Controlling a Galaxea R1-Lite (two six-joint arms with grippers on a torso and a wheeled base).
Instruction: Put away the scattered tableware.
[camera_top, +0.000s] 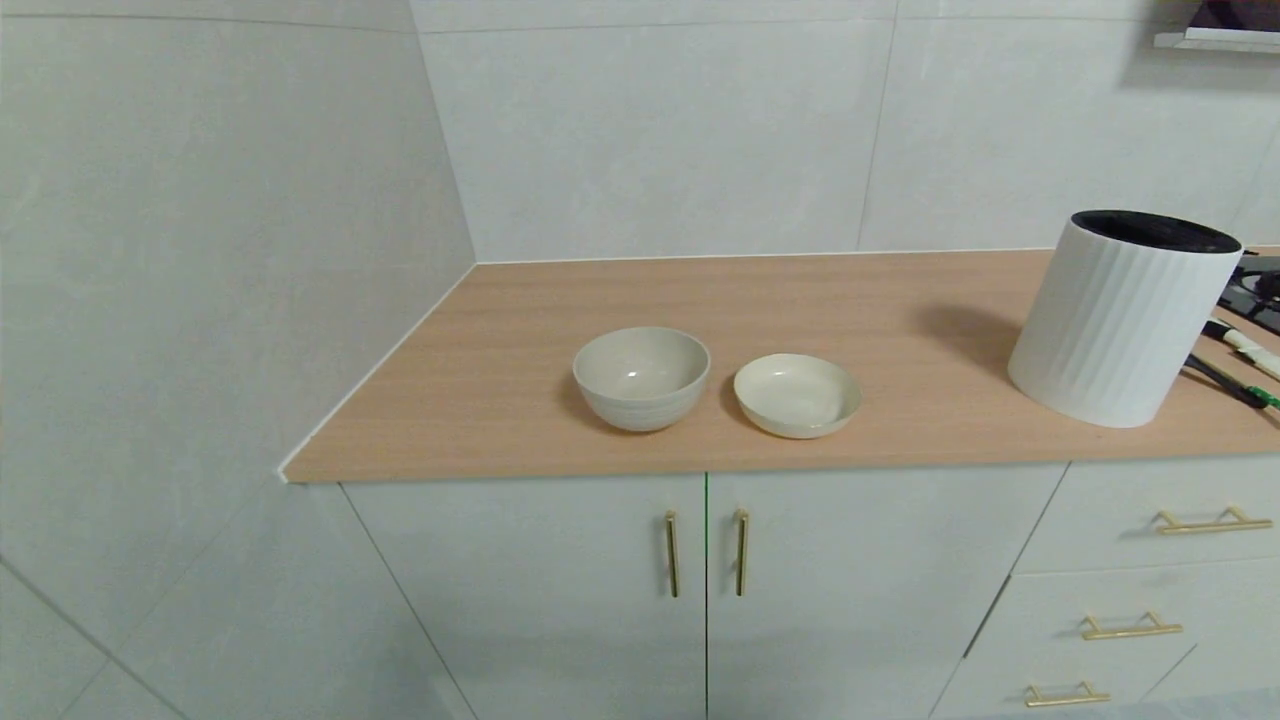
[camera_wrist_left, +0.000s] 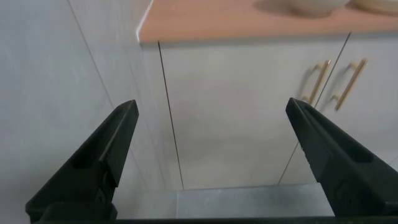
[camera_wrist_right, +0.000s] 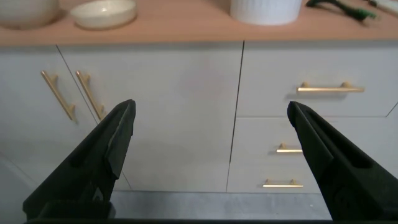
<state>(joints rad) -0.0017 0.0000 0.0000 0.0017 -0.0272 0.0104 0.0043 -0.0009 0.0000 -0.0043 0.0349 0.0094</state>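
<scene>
**While both end effectors hang released, two dishes wait on the tabletop**

Although neither arm has hold of anything, both sit low before the cabinet front. The left end effector (camera_wrist_left: 210, 109) has its fingers spread wide, facing the cabinet's left end. The right end effector (camera_wrist_right: 210, 106) is likewise spread and empty, facing the doors and drawers. Above them, brass handles (camera_top: 672, 553) mark the double doors beneath the wooden tabletop (camera_top: 480, 330).

Close to the tabletop's front edge, about midway along, stands a deep grey-white bowl (camera_top: 641, 377). Just beside it toward the right, with a slim gap between, lies a shallow cream dish (camera_top: 797, 394). Both look like glazed ceramic: rigid, probably slick, breakable if knocked or dropped, and likely light enough for one arm.

The bowl's tall wall suggests pinching its rim, one finger inside and one outside. The dish's low rim offers less purchase, so a careful pinch at its front lip seems best.

Farther right stands a white ribbed container (camera_top: 1120, 320), with utensils (camera_top: 1228, 382) past it at the right edge.
</scene>
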